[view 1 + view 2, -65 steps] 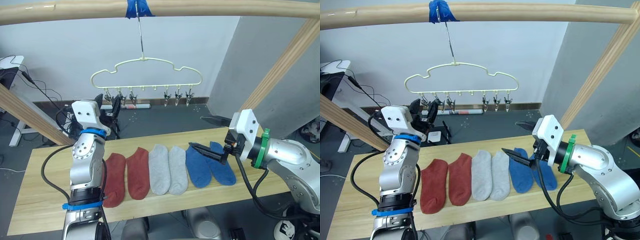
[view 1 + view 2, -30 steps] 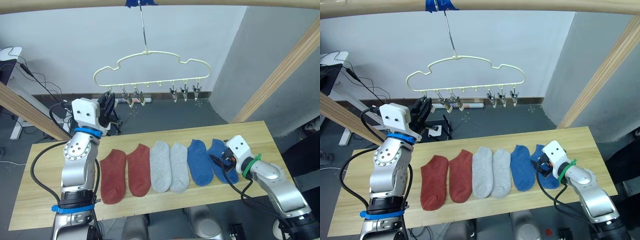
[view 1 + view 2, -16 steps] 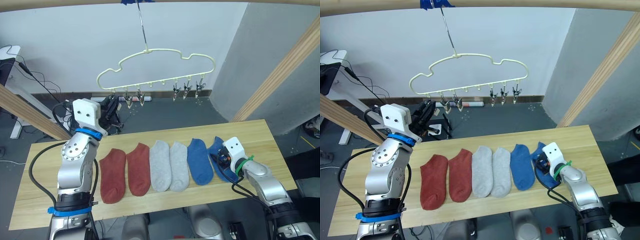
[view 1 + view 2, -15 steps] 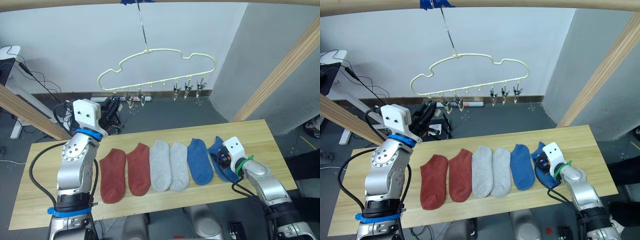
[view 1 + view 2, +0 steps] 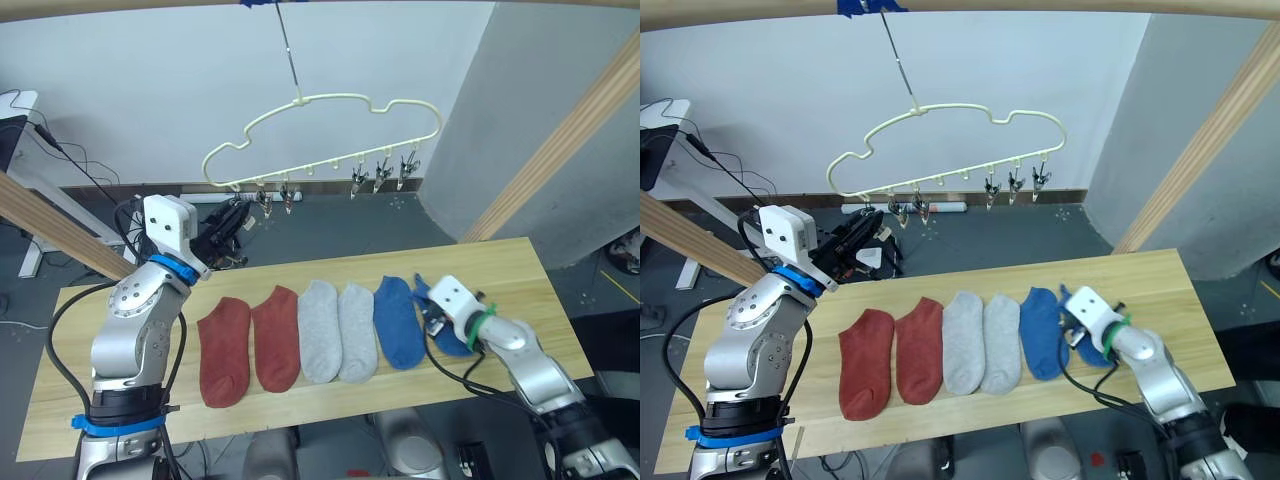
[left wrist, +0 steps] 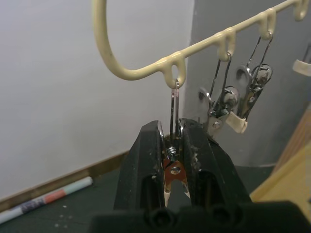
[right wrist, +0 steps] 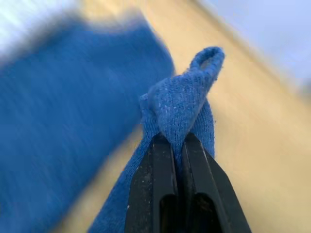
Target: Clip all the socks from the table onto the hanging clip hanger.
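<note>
Left pincer (image 6: 171, 160): clenched on a small metal clip (image 6: 174, 171), 8 o'clock end of the pale-yellow wavy wire hanger (image 5: 330, 130).
Blue knit sock (image 7: 182, 109): 3 o'clock end of the light wood worktop (image 5: 500, 265); soft, light, floppy.
Right pincer (image 7: 176, 145): grasping its bunched cuff, the best hold.

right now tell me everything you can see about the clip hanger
The clip hanger is thin pale-yellow wire with a wavy cloud outline, tilted, its left end lower. Its hook hangs from the wooden pole by blue tape. Small metal clips dangle along the bottom bar. The left gripper pinches the leftmost clip. No sock hangs on it.
</note>
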`<action>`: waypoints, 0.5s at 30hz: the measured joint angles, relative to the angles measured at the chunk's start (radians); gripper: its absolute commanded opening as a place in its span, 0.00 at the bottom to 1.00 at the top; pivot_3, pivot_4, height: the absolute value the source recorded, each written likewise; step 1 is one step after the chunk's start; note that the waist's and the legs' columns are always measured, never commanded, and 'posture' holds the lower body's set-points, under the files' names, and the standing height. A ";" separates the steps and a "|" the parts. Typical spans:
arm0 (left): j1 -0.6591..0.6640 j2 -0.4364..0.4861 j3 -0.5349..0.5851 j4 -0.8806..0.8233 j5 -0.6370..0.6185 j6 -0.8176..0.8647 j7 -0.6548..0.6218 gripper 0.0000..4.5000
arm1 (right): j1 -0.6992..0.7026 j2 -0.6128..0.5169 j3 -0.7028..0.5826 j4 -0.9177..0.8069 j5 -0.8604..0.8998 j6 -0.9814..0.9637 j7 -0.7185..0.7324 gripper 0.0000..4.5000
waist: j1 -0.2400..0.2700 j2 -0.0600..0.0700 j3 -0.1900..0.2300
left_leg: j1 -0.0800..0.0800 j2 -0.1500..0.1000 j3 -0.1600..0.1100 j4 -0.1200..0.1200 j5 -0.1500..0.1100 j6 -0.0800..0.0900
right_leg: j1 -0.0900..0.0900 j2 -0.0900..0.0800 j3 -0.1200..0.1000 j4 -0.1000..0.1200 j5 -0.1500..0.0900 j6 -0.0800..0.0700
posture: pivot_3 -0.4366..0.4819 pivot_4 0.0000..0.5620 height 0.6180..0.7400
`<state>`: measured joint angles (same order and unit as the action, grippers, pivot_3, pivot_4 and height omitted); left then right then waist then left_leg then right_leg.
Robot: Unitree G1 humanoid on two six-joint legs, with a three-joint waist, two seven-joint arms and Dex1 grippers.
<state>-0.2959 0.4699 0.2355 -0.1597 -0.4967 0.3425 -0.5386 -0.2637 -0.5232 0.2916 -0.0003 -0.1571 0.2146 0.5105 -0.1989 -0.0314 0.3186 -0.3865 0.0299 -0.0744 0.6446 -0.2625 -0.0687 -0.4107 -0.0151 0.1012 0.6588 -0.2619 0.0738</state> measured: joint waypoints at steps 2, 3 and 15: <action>-0.004 0.005 0.003 -0.008 -0.017 0.029 -0.001 0.05 | -0.091 0.023 0.059 -0.029 -0.056 -0.040 0.020 0.00 | 0.004 0.000 0.000 | 0.000 0.000 -0.001 0.000 0.000 0.000 | 0.000 0.000 -0.001 0.000 0.000 0.000 | 0.27 0.56 1.00; -0.006 0.008 0.007 -0.012 -0.024 0.042 -0.001 0.05 | -0.127 0.038 0.084 -0.038 -0.073 -0.054 0.030 0.00 | 0.006 0.000 0.000 | -0.001 0.000 -0.002 0.000 0.000 0.000 | 0.000 0.000 -0.002 0.000 0.000 0.000 | 0.27 0.55 1.00; -0.032 0.036 0.043 -0.066 -0.142 0.197 0.007 0.05 | -0.413 0.329 0.270 0.150 -0.179 -0.081 0.090 0.00 | 0.036 -0.001 0.000 | -0.014 -0.001 -0.004 0.001 0.002 -0.003 | -0.013 -0.004 -0.005 0.003 0.004 -0.006 | 0.29 0.52 1.00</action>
<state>-0.3278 0.5062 0.2788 -0.2252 -0.6385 0.5391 -0.5315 -0.6767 -0.1942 0.5620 0.1501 -0.3358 0.1332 0.6007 -0.1632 -0.0320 0.3181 -0.4007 0.0286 -0.0783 0.6452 -0.2607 -0.0720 -0.4235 -0.0189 0.0958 0.6621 -0.2583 0.0677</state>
